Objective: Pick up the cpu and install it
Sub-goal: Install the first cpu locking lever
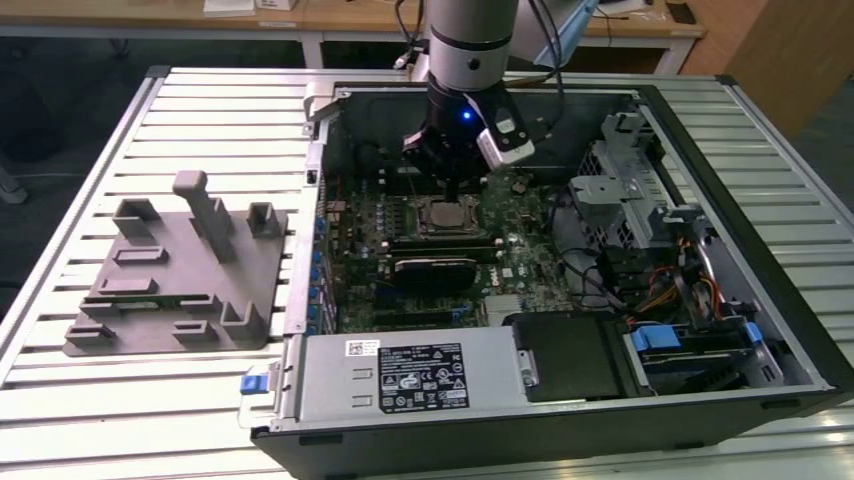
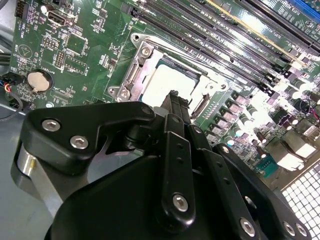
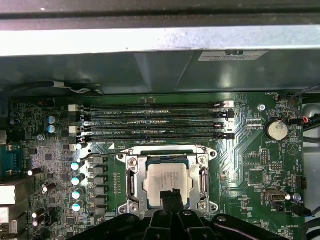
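Observation:
The cpu [image 3: 166, 176], a flat square chip with a silver-grey top, lies in the metal socket frame [image 3: 132, 183] on the green motherboard [image 1: 527, 245] inside the open computer case. It appears in both wrist views, also as cpu [image 2: 171, 81], and in the exterior view as cpu [image 1: 446, 213]. My gripper [image 3: 170, 196] hangs just above the chip's near edge, its black fingertips pressed together with nothing between them. From outside, the gripper [image 1: 461, 190] stands upright over the socket; the second wrist view has the gripper [image 2: 175, 99] partly covering the chip.
A grey plastic fixture tray [image 1: 174, 285] with upright posts sits on the slatted table at the exterior view's left. Memory slots [image 3: 155, 120] run beside the socket. The power supply [image 1: 400, 375], drive bays [image 1: 641, 200] and case walls hem the board in.

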Robot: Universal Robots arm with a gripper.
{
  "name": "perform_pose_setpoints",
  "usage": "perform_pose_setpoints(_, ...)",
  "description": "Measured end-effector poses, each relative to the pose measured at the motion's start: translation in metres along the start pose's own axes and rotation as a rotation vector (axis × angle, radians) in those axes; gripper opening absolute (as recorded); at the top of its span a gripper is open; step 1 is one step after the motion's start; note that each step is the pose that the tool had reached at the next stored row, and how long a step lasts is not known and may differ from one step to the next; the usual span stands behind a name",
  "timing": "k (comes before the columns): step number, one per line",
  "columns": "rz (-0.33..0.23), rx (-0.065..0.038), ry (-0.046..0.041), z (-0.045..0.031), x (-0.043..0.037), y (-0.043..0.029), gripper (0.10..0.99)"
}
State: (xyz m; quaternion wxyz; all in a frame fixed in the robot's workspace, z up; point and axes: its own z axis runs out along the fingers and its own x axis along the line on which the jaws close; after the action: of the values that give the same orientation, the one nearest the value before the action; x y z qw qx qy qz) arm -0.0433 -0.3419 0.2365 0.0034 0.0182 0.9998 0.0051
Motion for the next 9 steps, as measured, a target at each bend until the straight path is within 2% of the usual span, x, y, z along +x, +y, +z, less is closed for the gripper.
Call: perform_pose_setpoints(9, 0.000, 0.000, 0.0001, -0.0002, 0.0012, -0.0001, 0.106)
